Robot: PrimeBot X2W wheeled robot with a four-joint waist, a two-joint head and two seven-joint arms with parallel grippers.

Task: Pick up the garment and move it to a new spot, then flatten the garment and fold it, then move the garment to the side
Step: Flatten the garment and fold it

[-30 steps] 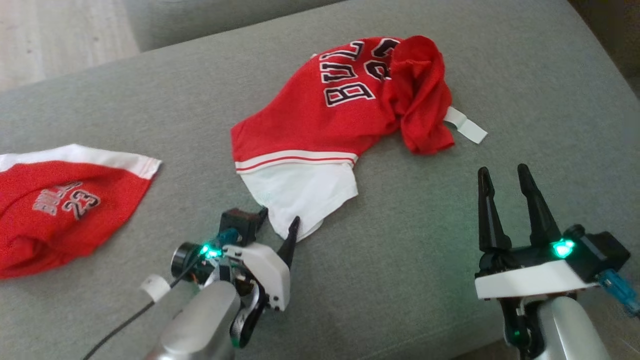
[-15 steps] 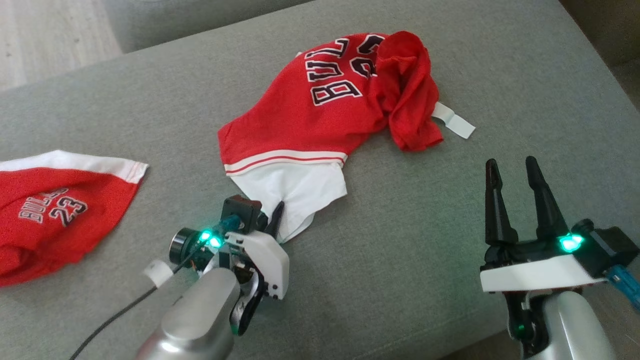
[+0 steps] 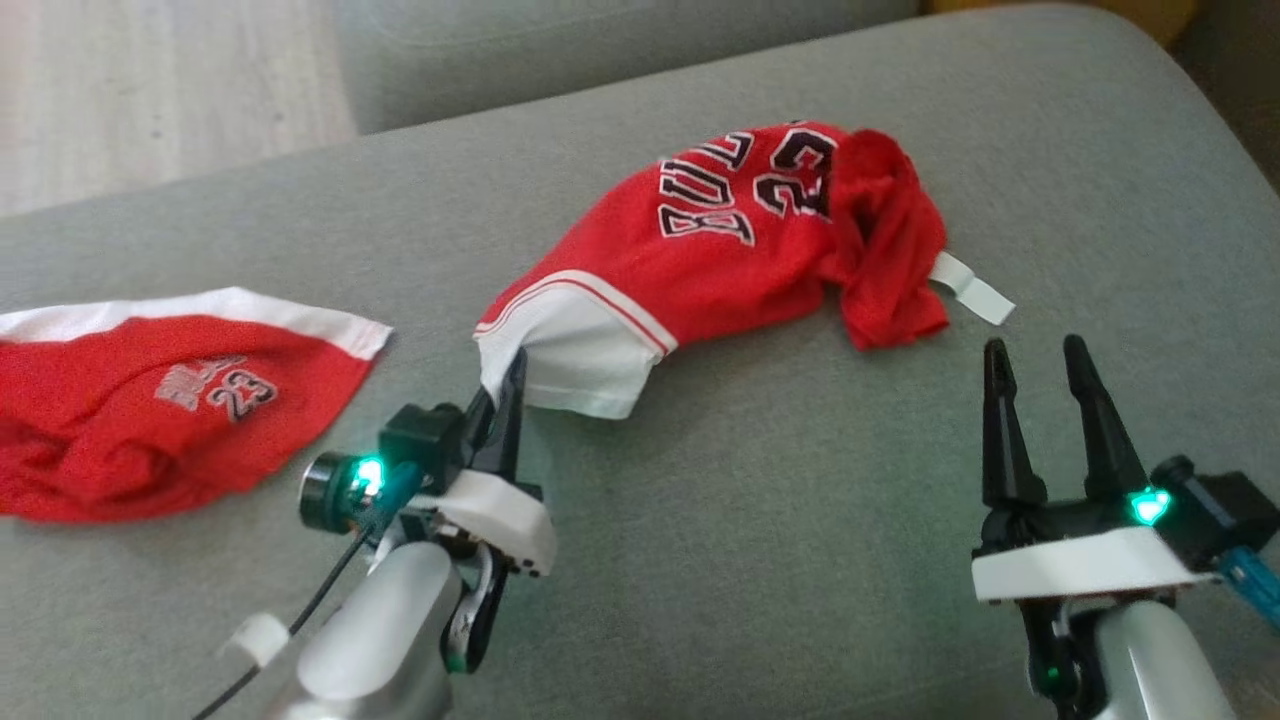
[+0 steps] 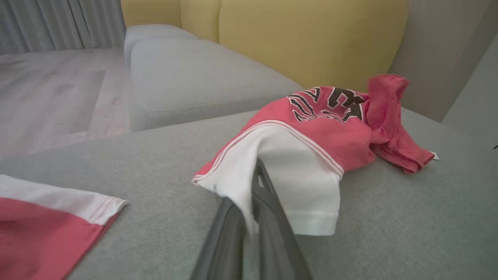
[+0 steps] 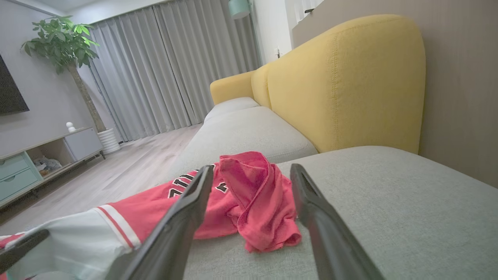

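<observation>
The grey sofa seat [image 3: 780, 540] is carrying the red garment [image 3: 720, 270], crumpled mid-cushion. The left gripper [image 3: 510, 370] is pinching its white hem [image 4: 299, 175] — jaws clamped on cloth; the right gripper [image 3: 1035, 350] is hovering, jaws wide (unloaded). Recommended: lifting slowly, guarding against slippage.

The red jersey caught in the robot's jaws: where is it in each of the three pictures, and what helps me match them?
Head view: the red jersey stretches across the upper centre.
Left wrist view: centre to right, draped around the middle.
Right wrist view: lower left to centre, crumpled end between the fingers.
Shared landmark: its white hem, at the pinched end.
</observation>
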